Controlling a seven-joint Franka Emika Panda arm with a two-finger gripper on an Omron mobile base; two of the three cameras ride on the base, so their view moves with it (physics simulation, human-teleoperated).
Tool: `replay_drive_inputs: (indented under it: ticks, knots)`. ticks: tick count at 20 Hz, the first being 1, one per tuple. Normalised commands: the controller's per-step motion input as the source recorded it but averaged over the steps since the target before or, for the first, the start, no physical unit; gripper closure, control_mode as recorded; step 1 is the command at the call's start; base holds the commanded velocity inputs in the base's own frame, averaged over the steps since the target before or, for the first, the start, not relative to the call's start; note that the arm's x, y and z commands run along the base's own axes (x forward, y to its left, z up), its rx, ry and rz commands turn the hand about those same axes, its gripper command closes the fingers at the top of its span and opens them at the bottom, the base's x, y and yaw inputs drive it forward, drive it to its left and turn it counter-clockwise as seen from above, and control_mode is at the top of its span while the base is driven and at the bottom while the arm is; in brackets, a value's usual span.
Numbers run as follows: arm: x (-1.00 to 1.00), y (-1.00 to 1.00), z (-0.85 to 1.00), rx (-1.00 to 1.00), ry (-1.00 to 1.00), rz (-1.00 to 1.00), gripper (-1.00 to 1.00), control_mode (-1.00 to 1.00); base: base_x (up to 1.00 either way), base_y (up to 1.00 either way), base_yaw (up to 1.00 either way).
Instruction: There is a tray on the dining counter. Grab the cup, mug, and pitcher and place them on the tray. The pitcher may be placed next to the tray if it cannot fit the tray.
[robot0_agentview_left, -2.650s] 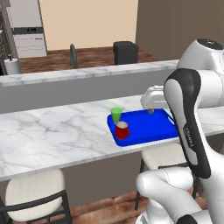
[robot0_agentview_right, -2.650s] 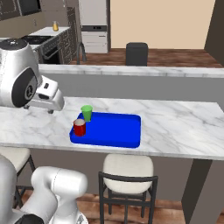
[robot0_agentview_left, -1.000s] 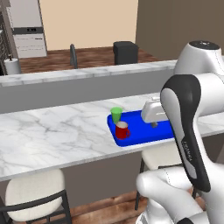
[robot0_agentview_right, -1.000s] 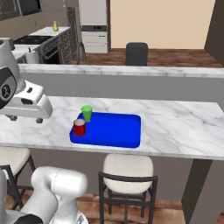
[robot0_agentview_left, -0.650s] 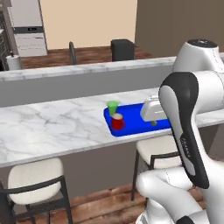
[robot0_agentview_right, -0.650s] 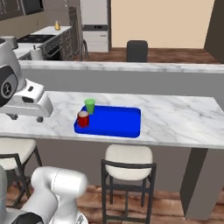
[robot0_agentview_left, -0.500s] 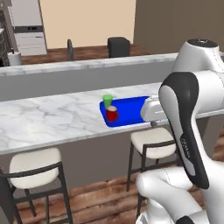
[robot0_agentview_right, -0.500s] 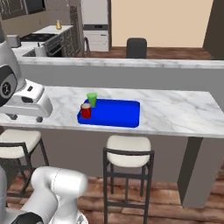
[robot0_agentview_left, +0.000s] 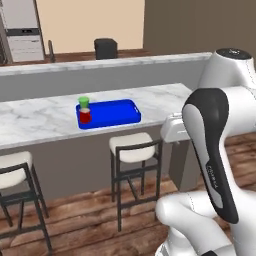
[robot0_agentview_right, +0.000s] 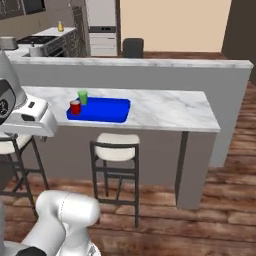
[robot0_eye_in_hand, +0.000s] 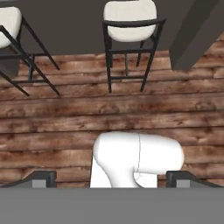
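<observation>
Two small vessels, tapered green cup (robot0_agentview_left: 83, 101), glossy red mug (robot0_agentview_left: 85, 115), flat blue tray (robot0_agentview_left: 112, 113), hand (robot0_eye_in_hand: 112, 179) spread.

Base views distant; hand view floorward.

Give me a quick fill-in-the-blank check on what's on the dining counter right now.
1. The red mug and the green cup stand on the blue ____.
2. They stand at the tray's ____ end as seen from both base views.
3. The stool under the counter has a ____ seat.

Missing words: tray; left; white
</observation>
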Motion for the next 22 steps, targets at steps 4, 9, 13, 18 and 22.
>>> replay_drive_inputs:
  ticks: [4,9,13,18,22]
  knots:
    - [0.00,0.00,0.00,0.00,0.00,0.00,-1.00,1.00,-0.03,-1.00,-0.08]
    - [0.00,0.00,0.00,0.00,0.00,0.00,-1.00,1.00,0.00,-1.00,-0.07]
    - [0.00,0.00,0.00,0.00,0.00,0.00,-1.00,1.00,0.00,-1.00,-0.04]
    - [0.00,0.00,0.00,0.00,0.00,0.00,-1.00,1.00,0.00,-1.00,-0.03]
    - [0.00,0.00,0.00,0.00,0.00,0.00,-1.00,1.00,0.00,-1.00,-0.04]
